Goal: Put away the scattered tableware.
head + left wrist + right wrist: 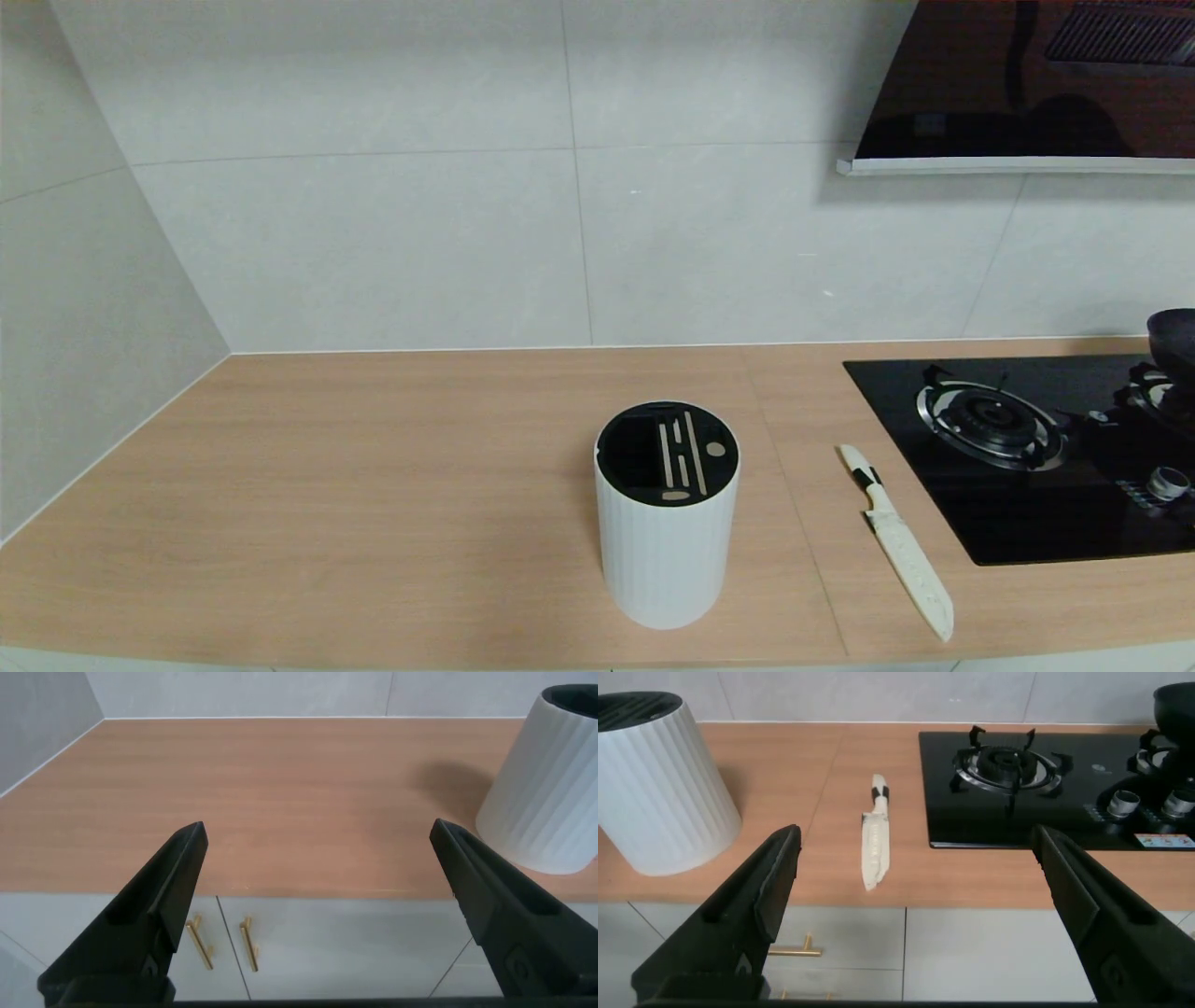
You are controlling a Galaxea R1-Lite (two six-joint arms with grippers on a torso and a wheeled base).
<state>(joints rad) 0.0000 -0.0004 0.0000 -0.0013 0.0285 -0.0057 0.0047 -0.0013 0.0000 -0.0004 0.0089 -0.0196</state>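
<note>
A white ribbed knife holder (667, 537) with a black slotted top stands upright near the front of the wooden counter (392, 485). A cream knife (897, 541) with a black band on its handle lies flat to the holder's right, blade toward the front edge. My left gripper (318, 873) is open, held off the counter's front edge, with the holder (547, 784) ahead to one side. My right gripper (915, 873) is also open in front of the counter, facing the knife (877, 833), with the holder (659, 784) off to the side. Neither gripper holds anything.
A black gas hob (1036, 448) with burners sits at the right, just beyond the knife, with a dark pot (1173, 338) on its far burner. A range hood (1027, 84) hangs above. Tiled walls close the back and left. Cabinet doors with gold handles (224, 943) are below the counter.
</note>
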